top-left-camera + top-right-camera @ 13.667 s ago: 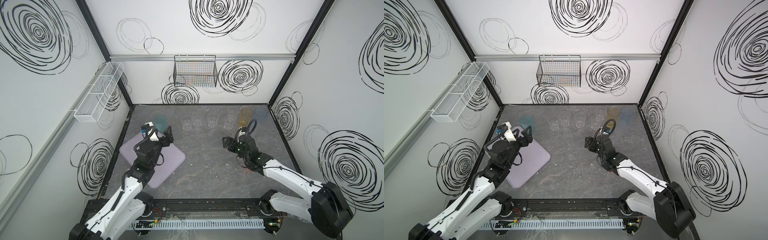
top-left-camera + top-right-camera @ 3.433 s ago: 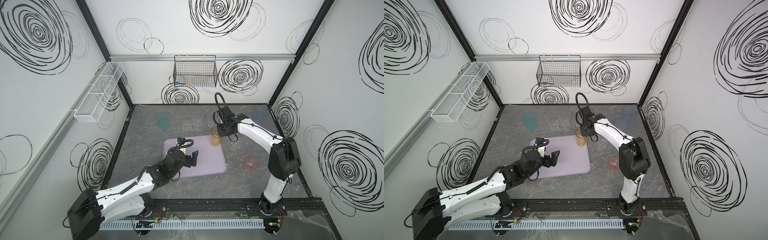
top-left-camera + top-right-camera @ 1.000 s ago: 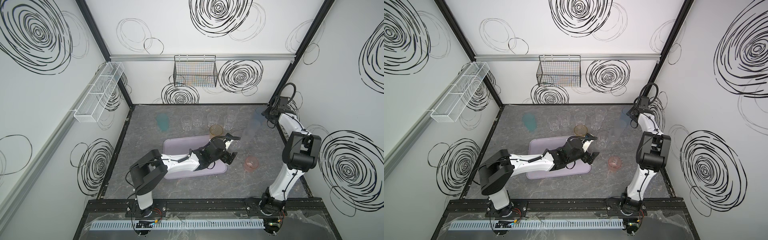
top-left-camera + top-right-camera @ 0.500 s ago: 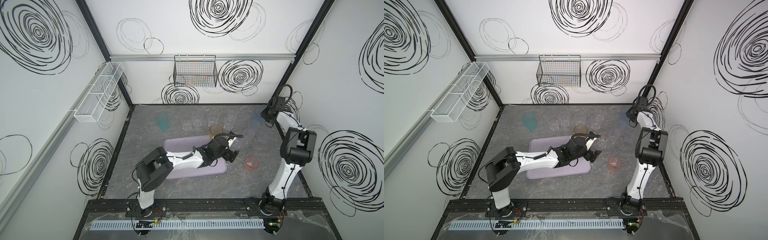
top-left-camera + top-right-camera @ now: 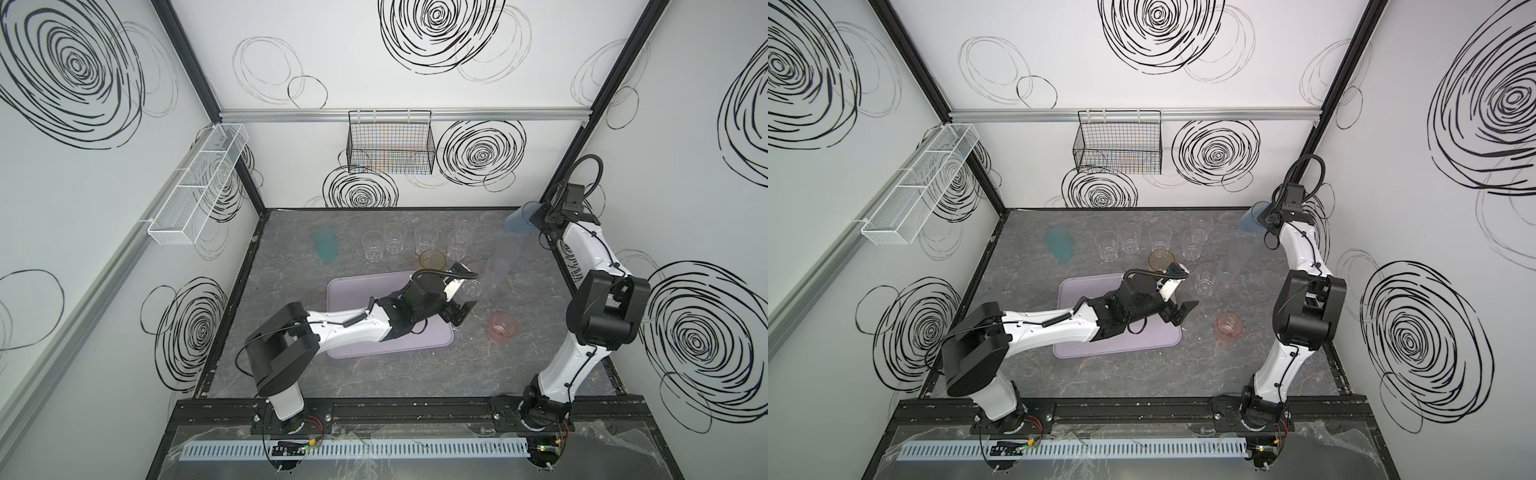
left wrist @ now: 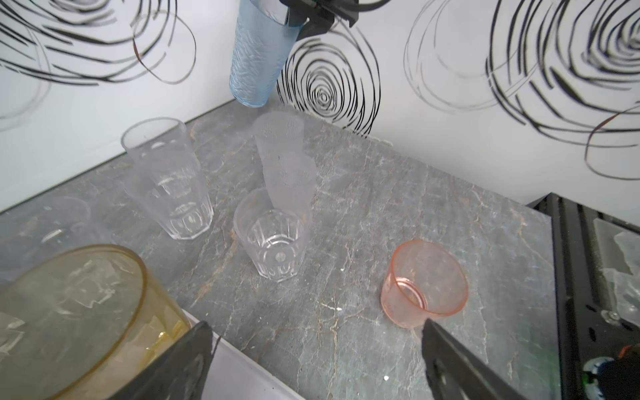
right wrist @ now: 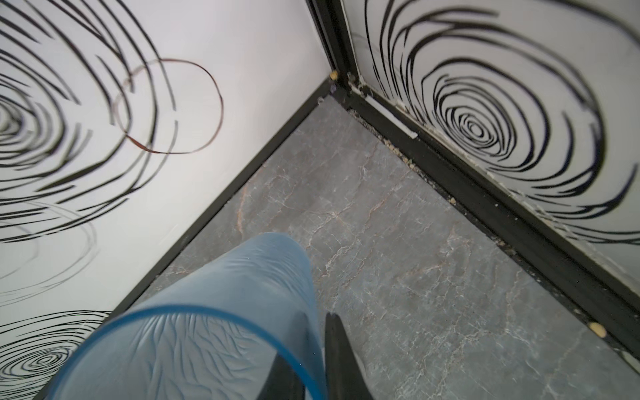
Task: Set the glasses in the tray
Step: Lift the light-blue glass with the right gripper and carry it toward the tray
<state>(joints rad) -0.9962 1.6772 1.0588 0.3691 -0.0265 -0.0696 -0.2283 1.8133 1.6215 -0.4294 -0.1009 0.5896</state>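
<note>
- Progress is being judged as early: the lilac tray (image 5: pixel 349 291) is being kept in the middle of the table. Only the amber glass (image 5: pixel 432 259) seems to be standing in it, at its far right corner.
- Much of the tray is being covered by the left arm. The left gripper (image 6: pixel 315 332) is being held spread wide and empty past the tray's right edge, aimed between a short clear glass (image 6: pixel 273 242) and the pink glass (image 6: pixel 426 284).
- The tall blue glass (image 7: pixel 207 311) is being pinched at its rim by the right gripper (image 7: pixel 308 363), one finger inside and one outside. It is being held off the table near the back right corner, well apart from the tray.
- The teal glass (image 5: pixel 325 245) is being left on the table, beyond the tray's far left corner.
- The frosted glasses (image 5: pixel 498 266) and the row of clear glasses (image 5: pixel 395 239) along the back are likewise being left outside the tray.
- Nearly every glass is therefore being counted as not yet placed.
- No brand, label or readable writing is being shown on any glass or on the tray; the walls are being marked only by black scribbled rings.
</note>
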